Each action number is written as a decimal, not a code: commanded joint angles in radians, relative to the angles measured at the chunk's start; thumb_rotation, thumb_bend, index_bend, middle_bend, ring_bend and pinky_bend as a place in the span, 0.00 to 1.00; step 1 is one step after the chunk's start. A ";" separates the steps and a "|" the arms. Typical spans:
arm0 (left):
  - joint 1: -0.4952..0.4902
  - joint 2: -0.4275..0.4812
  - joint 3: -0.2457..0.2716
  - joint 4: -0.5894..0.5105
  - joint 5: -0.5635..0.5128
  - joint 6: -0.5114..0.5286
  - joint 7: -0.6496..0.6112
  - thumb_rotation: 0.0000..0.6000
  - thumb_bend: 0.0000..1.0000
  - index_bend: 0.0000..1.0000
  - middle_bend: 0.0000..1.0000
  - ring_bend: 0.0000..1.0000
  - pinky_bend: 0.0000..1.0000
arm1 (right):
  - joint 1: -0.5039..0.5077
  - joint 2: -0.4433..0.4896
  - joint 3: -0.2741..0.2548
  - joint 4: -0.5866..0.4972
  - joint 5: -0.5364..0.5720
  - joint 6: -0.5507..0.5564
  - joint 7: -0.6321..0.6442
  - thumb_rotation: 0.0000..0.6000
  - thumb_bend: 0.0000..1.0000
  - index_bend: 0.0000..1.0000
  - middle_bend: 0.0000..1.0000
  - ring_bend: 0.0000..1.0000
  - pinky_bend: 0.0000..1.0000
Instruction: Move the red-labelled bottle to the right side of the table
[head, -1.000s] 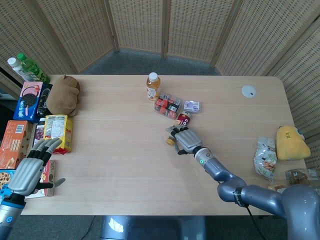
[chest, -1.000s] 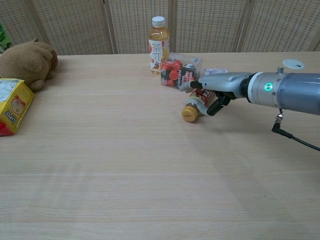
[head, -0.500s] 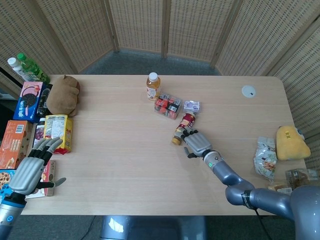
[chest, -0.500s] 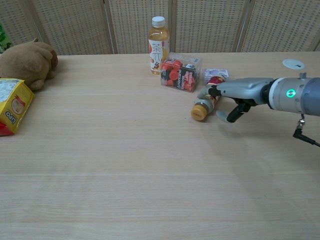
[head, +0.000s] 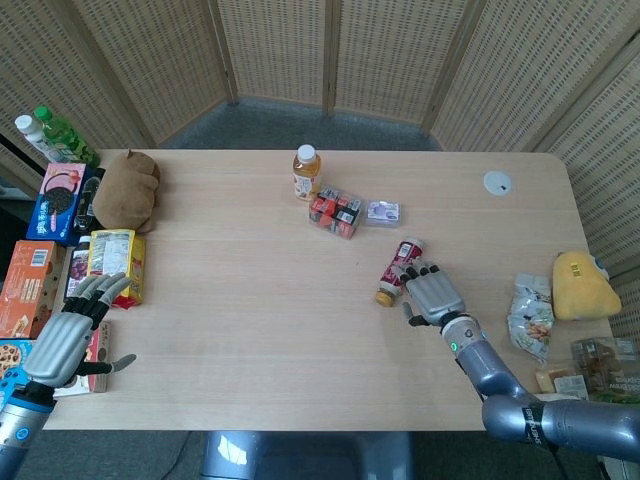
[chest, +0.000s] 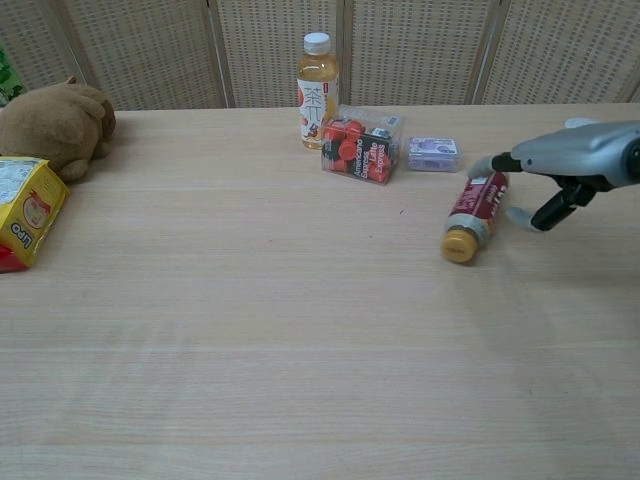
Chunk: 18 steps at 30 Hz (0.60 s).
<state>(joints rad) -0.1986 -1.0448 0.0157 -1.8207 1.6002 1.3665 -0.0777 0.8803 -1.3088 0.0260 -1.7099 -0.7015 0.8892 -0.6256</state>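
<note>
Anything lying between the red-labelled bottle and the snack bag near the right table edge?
Only the right hand, beside the red-labelled bottle; past it, bare tabletop up to the snack bag. The head view shows this.

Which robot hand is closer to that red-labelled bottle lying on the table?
The right robot hand. It sits right against the red-labelled bottle, just to its right. The left robot hand hovers far away at the table's left edge, beside the snack boxes.
</note>
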 joint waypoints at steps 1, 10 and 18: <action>0.012 0.007 0.008 -0.003 0.005 0.015 0.000 0.96 0.07 0.00 0.00 0.00 0.00 | 0.012 -0.031 0.012 0.063 -0.075 -0.014 0.028 0.69 0.58 0.00 0.00 0.00 0.00; 0.035 0.023 0.022 -0.003 0.015 0.044 -0.017 0.96 0.07 0.00 0.00 0.00 0.00 | -0.049 -0.117 -0.061 0.375 -0.526 -0.019 0.267 1.00 0.38 0.00 0.00 0.00 0.00; 0.036 0.035 0.023 -0.017 0.027 0.047 -0.020 0.96 0.07 0.00 0.00 0.00 0.00 | -0.115 -0.192 -0.195 0.726 -0.884 0.143 0.561 1.00 0.11 0.00 0.00 0.00 0.00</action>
<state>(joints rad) -0.1630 -1.0108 0.0389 -1.8367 1.6264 1.4131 -0.0987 0.8090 -1.4513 -0.0902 -1.1427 -1.4499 0.9496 -0.2063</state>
